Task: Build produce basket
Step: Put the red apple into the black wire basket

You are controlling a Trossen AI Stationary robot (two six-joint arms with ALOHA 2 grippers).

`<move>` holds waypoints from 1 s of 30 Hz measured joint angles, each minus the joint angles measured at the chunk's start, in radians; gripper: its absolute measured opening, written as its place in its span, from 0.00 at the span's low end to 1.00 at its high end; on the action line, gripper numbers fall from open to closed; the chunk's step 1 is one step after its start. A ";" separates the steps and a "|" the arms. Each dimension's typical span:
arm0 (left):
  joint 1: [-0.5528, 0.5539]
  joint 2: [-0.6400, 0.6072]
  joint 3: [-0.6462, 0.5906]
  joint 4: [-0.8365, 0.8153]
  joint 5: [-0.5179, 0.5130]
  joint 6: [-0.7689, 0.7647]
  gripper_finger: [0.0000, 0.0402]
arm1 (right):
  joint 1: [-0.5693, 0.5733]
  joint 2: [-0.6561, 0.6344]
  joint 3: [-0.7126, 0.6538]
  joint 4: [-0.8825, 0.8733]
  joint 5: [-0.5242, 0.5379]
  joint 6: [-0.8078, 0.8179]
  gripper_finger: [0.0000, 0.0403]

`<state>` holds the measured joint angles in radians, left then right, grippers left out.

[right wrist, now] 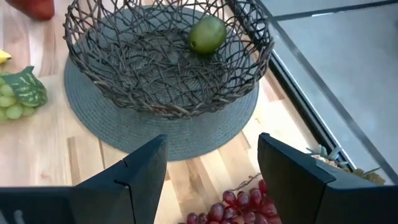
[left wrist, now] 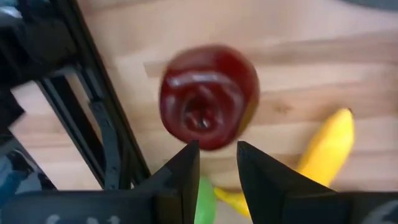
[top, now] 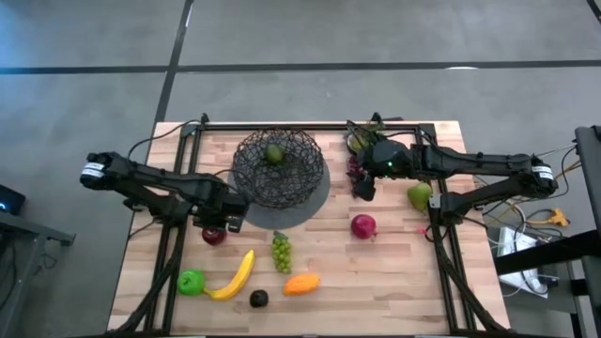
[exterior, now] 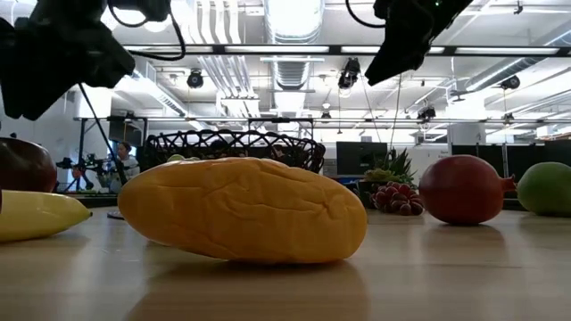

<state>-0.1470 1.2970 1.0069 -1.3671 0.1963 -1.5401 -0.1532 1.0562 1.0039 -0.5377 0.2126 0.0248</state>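
The dark wire basket (top: 277, 169) stands on a grey disc with one green fruit (right wrist: 207, 34) inside. My left gripper (left wrist: 217, 158) points down just above a dark red apple (left wrist: 208, 96), its fingers a narrow gap apart with nothing between them. In the low view it hangs clear above that apple (exterior: 22, 165). My right gripper (right wrist: 211, 168) is part open over the purple grapes (right wrist: 227, 208), right of the basket. On the table lie a red apple (top: 363, 225), a green fruit (top: 420, 195), green grapes (top: 281, 252), a banana (top: 235, 275), a green apple (top: 191, 282), an orange fruit (top: 300, 283) and a dark avocado (top: 258, 299).
A pineapple stands at the far edge behind the right gripper. Black frame rails (top: 174, 235) run along the table's left, right and far sides. The grey disc (right wrist: 186, 137) sticks out from under the basket toward the near side.
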 joint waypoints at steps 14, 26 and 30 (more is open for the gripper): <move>-0.014 0.014 -0.028 -0.019 -0.054 0.010 0.13 | 0.000 0.001 0.000 0.158 0.001 0.054 0.58; -0.019 -0.011 -0.083 0.034 -0.031 0.011 0.12 | 0.000 0.001 0.000 0.154 0.024 0.090 0.58; -0.020 -0.009 -0.096 0.046 -0.032 0.011 0.12 | 0.000 0.001 0.000 0.154 0.025 0.089 0.58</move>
<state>-0.1669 1.2881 0.9113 -1.3209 0.1647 -1.5288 -0.1532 1.0576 1.0039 -0.3832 0.2375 0.1137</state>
